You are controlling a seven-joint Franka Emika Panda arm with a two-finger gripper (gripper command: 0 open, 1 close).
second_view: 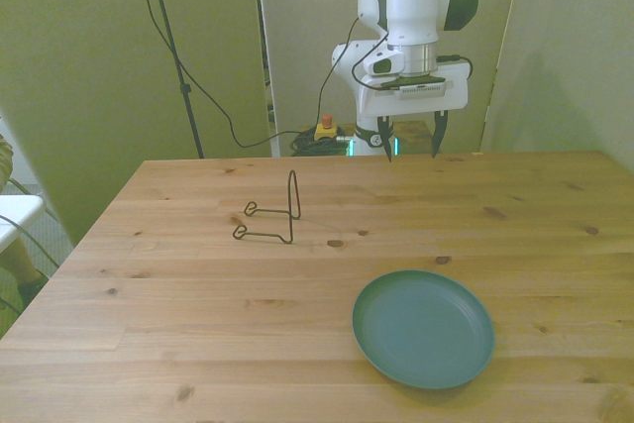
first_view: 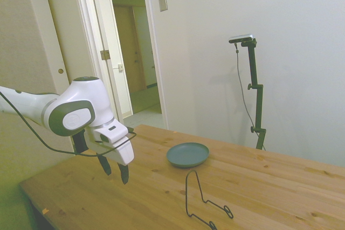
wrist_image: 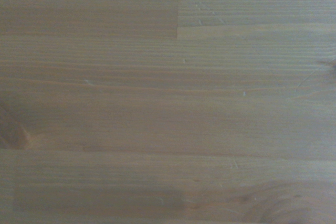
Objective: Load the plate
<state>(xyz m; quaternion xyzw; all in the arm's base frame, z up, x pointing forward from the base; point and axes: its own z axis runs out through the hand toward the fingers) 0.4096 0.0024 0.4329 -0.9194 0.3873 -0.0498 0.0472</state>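
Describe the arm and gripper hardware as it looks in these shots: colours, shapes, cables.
The arm is glossy white with rounded joint housings and a grey oval cap on the wrist joint. A thin black cable loops along it to the wrist. The gripper has a boxy white body and two short dark fingers.

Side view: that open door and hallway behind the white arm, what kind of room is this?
Probably an ordinary room in a flat or office used as a small robot test space: a pale interior door opens onto a hallway, a plain wooden table holds only a teal round plate and a thin black wire stand.
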